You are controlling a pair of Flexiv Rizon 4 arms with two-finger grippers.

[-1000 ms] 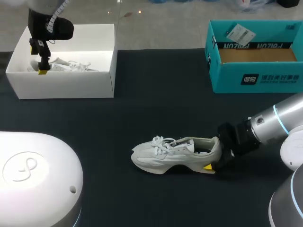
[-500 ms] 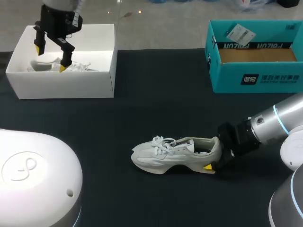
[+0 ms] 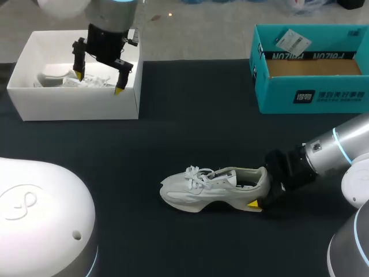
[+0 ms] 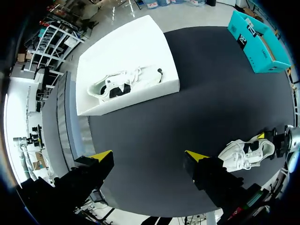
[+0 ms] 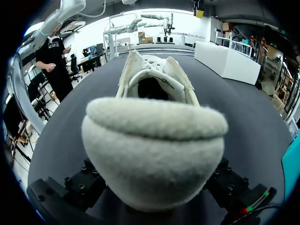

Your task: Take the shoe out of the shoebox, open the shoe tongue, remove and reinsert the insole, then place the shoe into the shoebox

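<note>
Shoe [image 3: 213, 187]: heel pinched in my right claw [image 3: 259, 189], far finger hidden behind it. My left claw [image 3: 98, 82]: spread, well apart from shoe.

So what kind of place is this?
Probably a robot test lab: a black table, the right hand gripping a white shoe, the left hand near a white shoebox, and a teal box.

Table [image 3: 190, 127]: plain black. Shoe [image 3: 202, 189]: off-white, white laces, dark inside, cream fuzzy heel. White box [image 3: 75, 105]: plain; second shoe [image 4: 123, 84] white, black inside. Teal box [image 3: 311, 97]: white print, brown floor. Left claw [image 3: 97, 82], right claw [image 3: 259, 197]: black, yellow tips.
</note>
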